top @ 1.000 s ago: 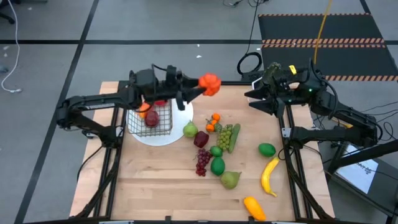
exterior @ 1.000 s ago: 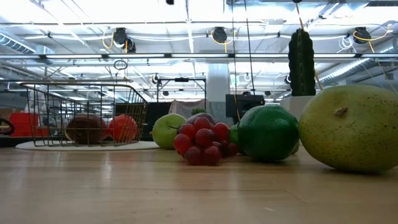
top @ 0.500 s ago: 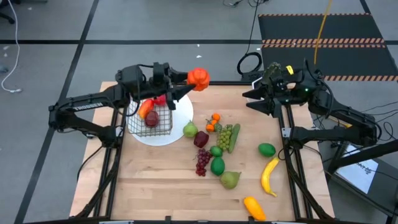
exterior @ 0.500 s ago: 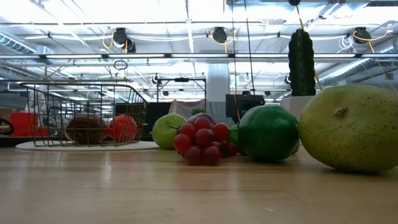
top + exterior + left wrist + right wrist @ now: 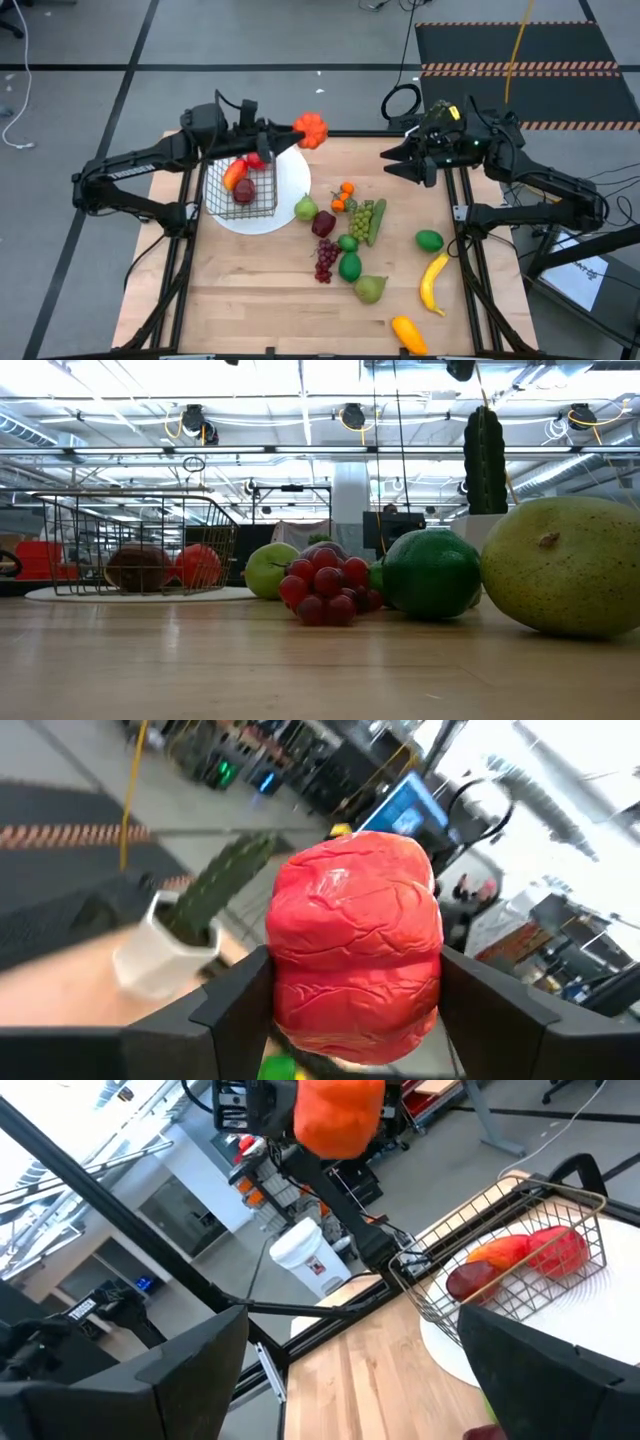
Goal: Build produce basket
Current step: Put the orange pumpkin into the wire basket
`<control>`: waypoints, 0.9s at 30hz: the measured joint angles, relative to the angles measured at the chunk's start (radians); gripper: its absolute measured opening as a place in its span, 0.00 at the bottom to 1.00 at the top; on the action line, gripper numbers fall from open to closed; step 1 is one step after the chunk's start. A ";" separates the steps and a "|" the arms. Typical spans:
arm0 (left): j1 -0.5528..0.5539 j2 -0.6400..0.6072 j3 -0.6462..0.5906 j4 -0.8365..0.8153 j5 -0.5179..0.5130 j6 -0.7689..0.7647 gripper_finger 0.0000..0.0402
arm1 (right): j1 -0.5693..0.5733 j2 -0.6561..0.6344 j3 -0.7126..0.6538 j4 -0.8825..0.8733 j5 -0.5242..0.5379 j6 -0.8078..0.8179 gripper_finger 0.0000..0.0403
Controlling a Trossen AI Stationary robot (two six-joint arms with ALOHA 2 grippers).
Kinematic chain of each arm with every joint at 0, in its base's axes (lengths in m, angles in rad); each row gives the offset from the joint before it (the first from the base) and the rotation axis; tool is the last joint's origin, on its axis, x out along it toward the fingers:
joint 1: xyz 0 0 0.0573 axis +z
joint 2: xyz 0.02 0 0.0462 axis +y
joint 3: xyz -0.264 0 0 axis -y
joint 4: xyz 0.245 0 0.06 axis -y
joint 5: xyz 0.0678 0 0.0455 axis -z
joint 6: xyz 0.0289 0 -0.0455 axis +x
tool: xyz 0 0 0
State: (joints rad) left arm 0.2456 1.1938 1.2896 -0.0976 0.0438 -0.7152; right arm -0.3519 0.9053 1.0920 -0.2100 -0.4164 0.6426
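The wire basket point(image 5: 242, 190) stands on a round white plate point(image 5: 290, 180) at the table's far left and holds several red and orange pieces. It also shows in the low view point(image 5: 135, 545) and the right wrist view point(image 5: 515, 1265). My left gripper point(image 5: 303, 131) point(image 5: 355, 995) is shut on an orange-red lumpy fruit point(image 5: 312, 129), held high over the table's far edge beside the plate. My right gripper point(image 5: 392, 163) point(image 5: 350, 1380) hovers open over the far right part of the table. More produce lies mid-table: red grapes point(image 5: 326, 260), limes, pears, a banana point(image 5: 433, 283). My left gripper pinches the orange-red fruit point(image 5: 355, 950) between its two fingers point(image 5: 240, 1000), one on each opposite side of it. The fingers reach out about level from the table's left. The fruit is lifted clear of the table and the basket.
A green cactus in a white pot point(image 5: 185, 925) point(image 5: 485, 460) stands near the far right edge. Produce clusters mid-table: green apple point(image 5: 305, 209), dark red apple point(image 5: 323, 223), small oranges point(image 5: 343, 195), green grapes point(image 5: 361, 220). An orange piece point(image 5: 408, 333) lies at the near edge. Bare wood shows near left.
My left gripper has carried the orange-red fruit toward the table's left and far edge, drawing back toward the basket. My right gripper has drifted a little toward the table's left, still open.
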 joint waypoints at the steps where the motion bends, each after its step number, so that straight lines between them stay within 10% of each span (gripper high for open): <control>1: 0.000 -0.003 0.000 -0.025 0.004 -0.001 0.63 | 0.000 0.005 0.000 0.001 0.000 0.000 0.88; 27: 0.098 -0.024 -0.024 -0.961 -0.242 -0.028 0.63 | 0.000 0.043 0.000 0.009 0.162 0.209 0.87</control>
State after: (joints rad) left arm 0.3438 1.1698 1.2653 -1.0589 -0.1985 -0.7429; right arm -0.3515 0.9483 1.0924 -0.2008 -0.2546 0.8516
